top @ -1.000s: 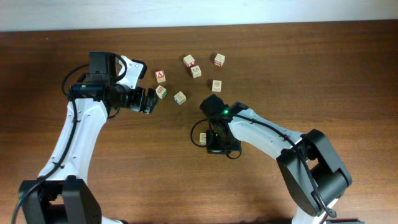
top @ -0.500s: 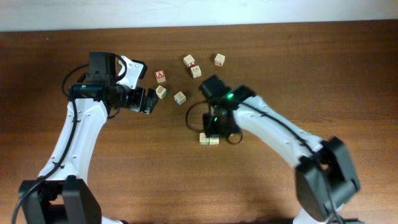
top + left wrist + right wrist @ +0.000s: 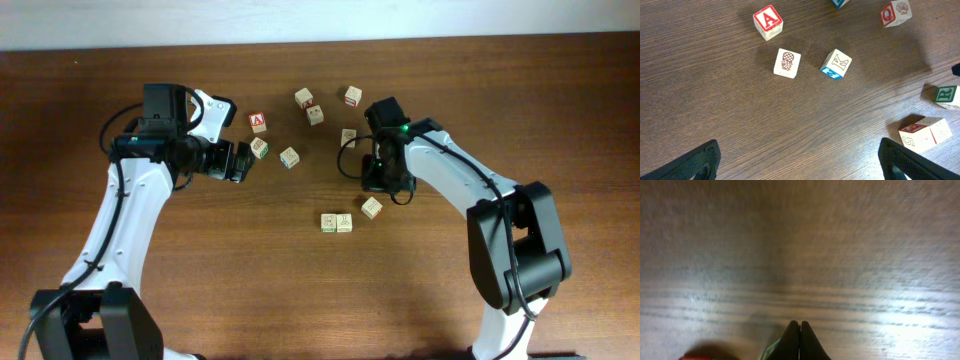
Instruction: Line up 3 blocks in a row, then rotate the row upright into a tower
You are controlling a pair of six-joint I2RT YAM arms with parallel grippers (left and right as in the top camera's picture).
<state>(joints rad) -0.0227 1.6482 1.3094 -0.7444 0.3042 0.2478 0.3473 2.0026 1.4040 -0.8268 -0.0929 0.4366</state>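
Dark brown wooden surface (image 3: 200, 290) with small alphabet cubes scattered over the middle. The three task cubes form the nearest group, about centre.

Two of them touch side by side: left pale wooden cube with faint greenish top print (image 3: 328, 222) and right pale wooden cube with faint greenish top print (image 3: 344, 222). No single cube has a long axis. As a pair they make a short row running left-right, edges square to the surface edge. The left wrist view shows red print on their side faces.

The third, a pale wooden cube with green-framed R face (image 3: 946, 95), lies just right of the row and slightly farther, apart from it. It is turned askew to the row, R face to the side, and the letter reads upright in the left wrist view.

Right tool (image 3: 799, 330): fingertips pressed together, nothing between them, over blurred bare wood. Overhead it sits just far of the R cube, not on it.

Left tool (image 3: 799, 150): fingers spread wide, empty, left of the cluster and facing right toward it. A pale cube with brown pineapple print (image 3: 787, 63) is closest to it. A cube with blue K print (image 3: 836, 64) lies just right of that. A red-printed A cube (image 3: 768, 21) lies farther, and a red-printed Q cube (image 3: 895, 12) far right.
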